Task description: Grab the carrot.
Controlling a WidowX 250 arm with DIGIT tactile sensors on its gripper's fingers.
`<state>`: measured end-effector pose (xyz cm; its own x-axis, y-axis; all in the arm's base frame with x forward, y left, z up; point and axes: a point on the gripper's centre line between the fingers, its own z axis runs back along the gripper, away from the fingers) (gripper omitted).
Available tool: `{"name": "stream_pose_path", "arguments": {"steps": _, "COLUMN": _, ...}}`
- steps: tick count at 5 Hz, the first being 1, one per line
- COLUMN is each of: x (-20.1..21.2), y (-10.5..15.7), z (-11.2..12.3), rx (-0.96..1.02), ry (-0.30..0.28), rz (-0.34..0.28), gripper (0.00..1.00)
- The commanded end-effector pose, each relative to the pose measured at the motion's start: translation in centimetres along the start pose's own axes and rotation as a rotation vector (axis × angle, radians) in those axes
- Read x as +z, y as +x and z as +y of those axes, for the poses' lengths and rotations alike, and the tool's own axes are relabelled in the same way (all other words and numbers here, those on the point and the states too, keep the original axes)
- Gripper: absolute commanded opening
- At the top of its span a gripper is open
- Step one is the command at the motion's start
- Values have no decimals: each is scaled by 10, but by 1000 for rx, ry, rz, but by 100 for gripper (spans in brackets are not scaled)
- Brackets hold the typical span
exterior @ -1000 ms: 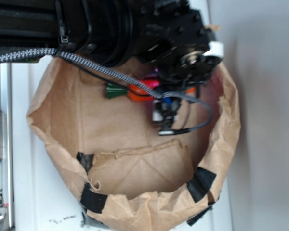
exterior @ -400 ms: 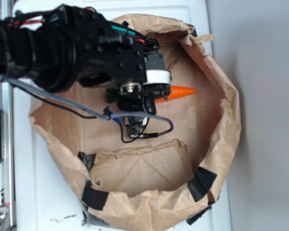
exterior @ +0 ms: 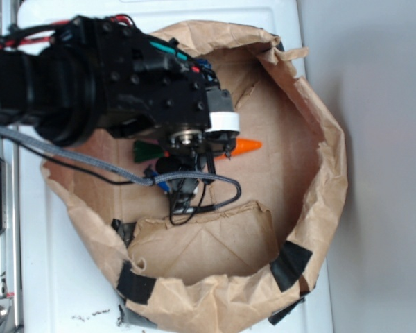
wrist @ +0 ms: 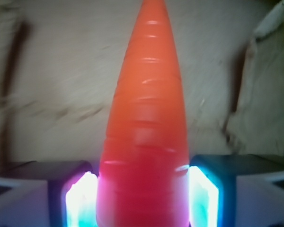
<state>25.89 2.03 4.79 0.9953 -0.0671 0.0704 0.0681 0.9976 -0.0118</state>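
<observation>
The gripper (wrist: 142,198) has its two lit pads (wrist: 80,201) pressed against either side of the carrot (wrist: 144,142), so it reads as closed on the thick part of the body, with no gap showing on either flank in the wrist view. The carrot runs straight out ahead of the jaws, tip pointing away. From outside, only the orange tip (exterior: 246,146) shows to the right of the wrist and the green stem (exterior: 147,150) to its left; the middle is hidden under the arm (exterior: 90,83). All this sits inside the bag (exterior: 319,208), a brown paper one with rolled-down walls, over its floor. Whether the carrot rests on the paper or hangs just clear of it cannot be told. The grasp looks made, so the step in hand is securing and lifting. The next move probably calls for a straight rise, keeping the squeeze firm because the glossy taper could slip forward, and clearing the bag's wall.
</observation>
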Motion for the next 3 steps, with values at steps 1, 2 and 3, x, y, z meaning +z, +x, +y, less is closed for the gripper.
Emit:
{"name": "stream_pose_path", "arguments": {"steps": 1, "x": 76, "y": 26, "z": -8, "rx": 8, "ry": -71, "rz": -67, "gripper": 0}}
{"name": "stream_pose_path", "arguments": {"steps": 2, "x": 73, "y": 38, "z": -10, "rx": 9, "ry": -57, "rz": -73, "gripper": 0}}
{"name": "stream_pose_path", "arguments": {"steps": 3, "x": 76, "y": 40, "z": -10, "rx": 28, "ry": -71, "rz": -93, "gripper": 0}}
